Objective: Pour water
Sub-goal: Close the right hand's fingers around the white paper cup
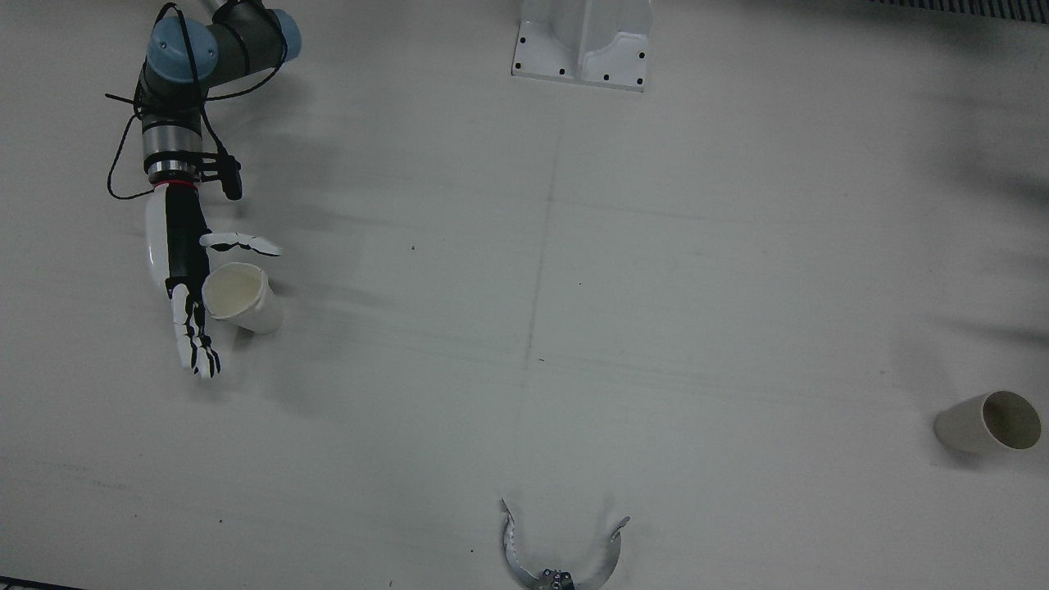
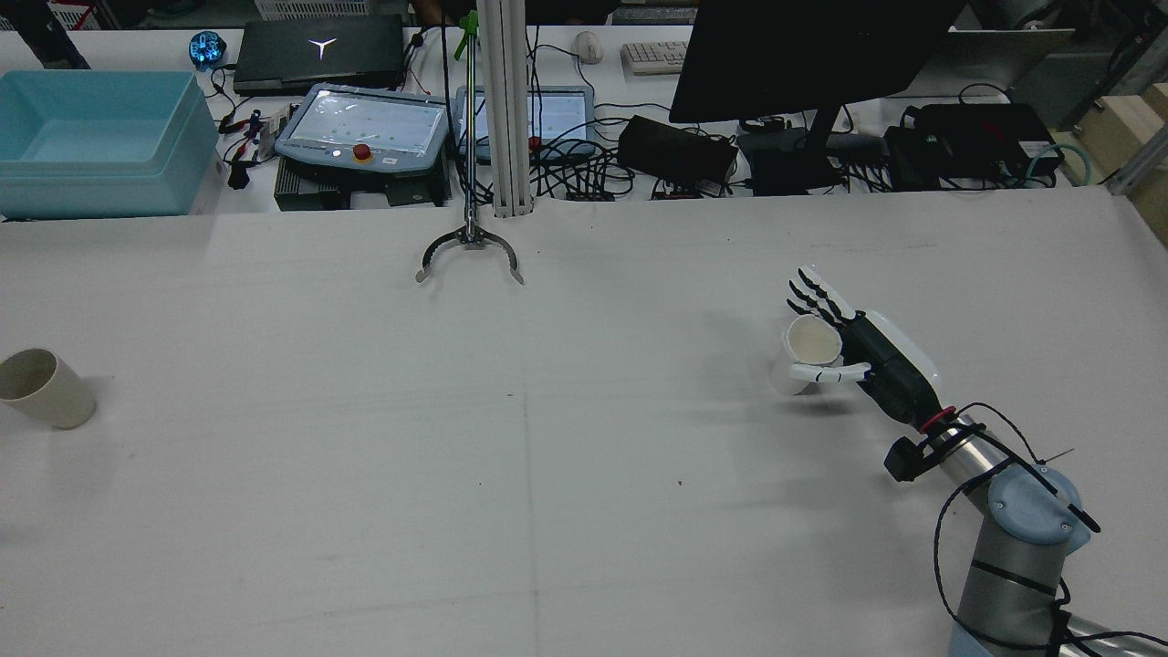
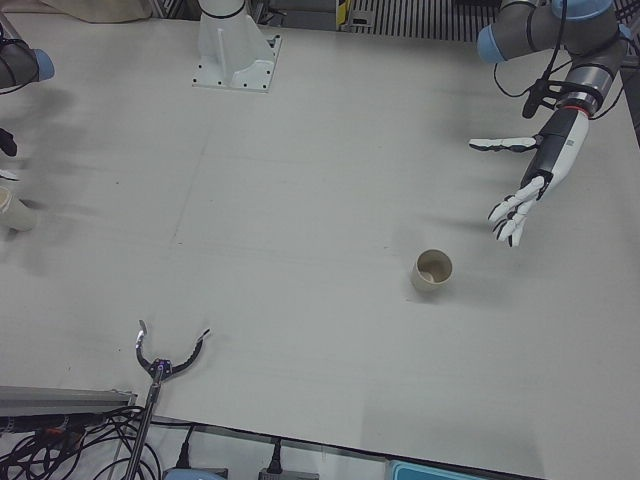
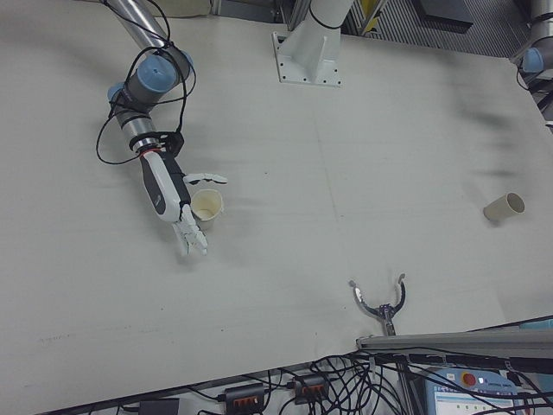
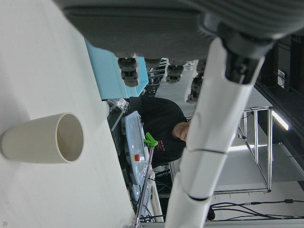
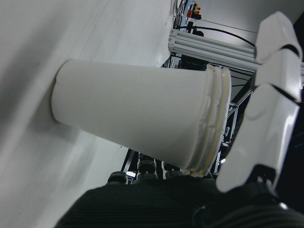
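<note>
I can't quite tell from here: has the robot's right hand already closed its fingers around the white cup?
No: in the front view the right hand lies beside the white cup with its fingers stretched out straight, not wrapped around it.

Metal claw tool (image 1: 562,551) at table (image 1: 656,287) edge; blue bin (image 2: 96,141), monitor (image 2: 812,55) behind.

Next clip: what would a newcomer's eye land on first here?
Probably the right hand, fingers spread, cupped beside a white paper cup standing on the table; whether it touches is unclear. Far across the table a beige cup stands alone, with the open left hand hovering near it.
</note>
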